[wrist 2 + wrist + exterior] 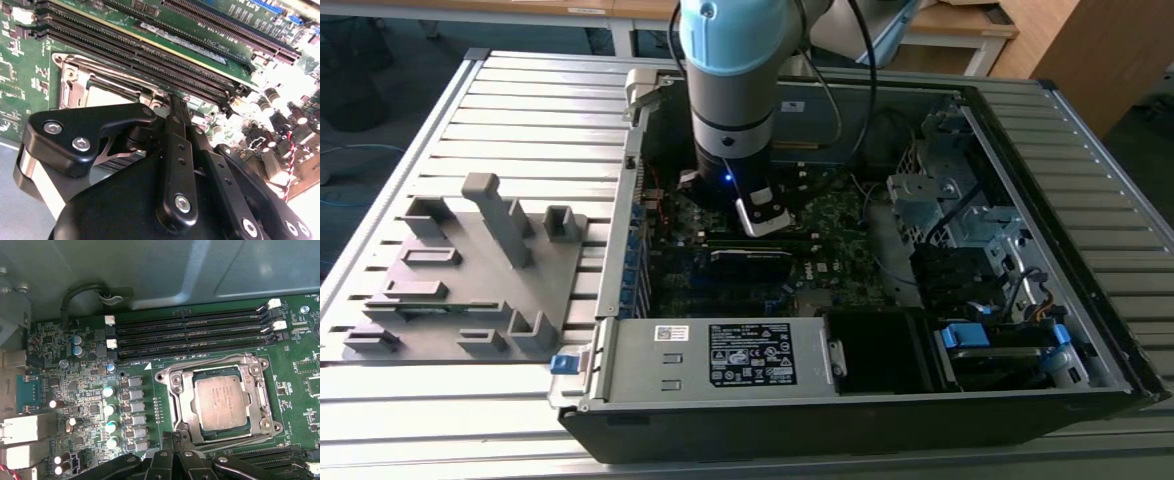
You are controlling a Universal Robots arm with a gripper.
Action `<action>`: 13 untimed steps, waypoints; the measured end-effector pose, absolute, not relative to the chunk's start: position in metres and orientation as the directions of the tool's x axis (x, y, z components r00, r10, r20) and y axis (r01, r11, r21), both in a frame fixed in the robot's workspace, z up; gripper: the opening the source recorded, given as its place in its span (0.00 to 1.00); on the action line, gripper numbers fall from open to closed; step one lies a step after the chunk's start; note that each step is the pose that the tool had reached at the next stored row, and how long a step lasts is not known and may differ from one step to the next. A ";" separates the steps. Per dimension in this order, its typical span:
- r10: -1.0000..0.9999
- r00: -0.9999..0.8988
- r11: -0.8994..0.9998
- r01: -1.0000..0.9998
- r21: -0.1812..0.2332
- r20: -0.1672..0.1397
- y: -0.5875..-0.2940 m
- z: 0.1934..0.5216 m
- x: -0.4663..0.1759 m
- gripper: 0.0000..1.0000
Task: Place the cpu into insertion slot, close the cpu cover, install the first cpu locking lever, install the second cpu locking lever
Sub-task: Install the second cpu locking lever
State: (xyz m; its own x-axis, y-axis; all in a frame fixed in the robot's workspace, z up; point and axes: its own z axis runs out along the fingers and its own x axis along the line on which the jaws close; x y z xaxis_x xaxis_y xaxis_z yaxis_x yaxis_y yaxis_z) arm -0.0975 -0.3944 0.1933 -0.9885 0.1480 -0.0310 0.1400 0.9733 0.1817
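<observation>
A ribbed metal worktable (480,110) carries one open computer case (1067,330) lying on its side, with a grey plastic fixture (467,280) beside it on the exterior view's left. One robot arm (734,90) reaches straight down into the case over the green motherboard (90,390).

In the first wrist view four long black memory slots (190,332) run parallel, just beside the insertion slot (175,405). The cpu cover (260,390) lies flat over the socket, framing its square window. One cpu (221,402) sits flat in the socket, metal top facing up, edges square to the frame.

The gripper (172,107) hovers at the socket's edge, its fingers pressed together with nothing between them.
</observation>
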 end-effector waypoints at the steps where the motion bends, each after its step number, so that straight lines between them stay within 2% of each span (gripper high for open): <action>1: 0.148 -0.989 0.973 0.140 0.182 -0.031 -0.394 0.193 -0.098 0.10; 13: 0.148 -0.988 0.973 0.140 0.182 -0.031 -0.394 0.208 -0.098 0.10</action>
State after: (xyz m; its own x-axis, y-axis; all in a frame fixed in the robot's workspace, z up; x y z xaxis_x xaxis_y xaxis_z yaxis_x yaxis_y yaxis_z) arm -0.0978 -0.3945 0.2083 -0.9885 0.1482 -0.0309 0.1402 0.9733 0.1815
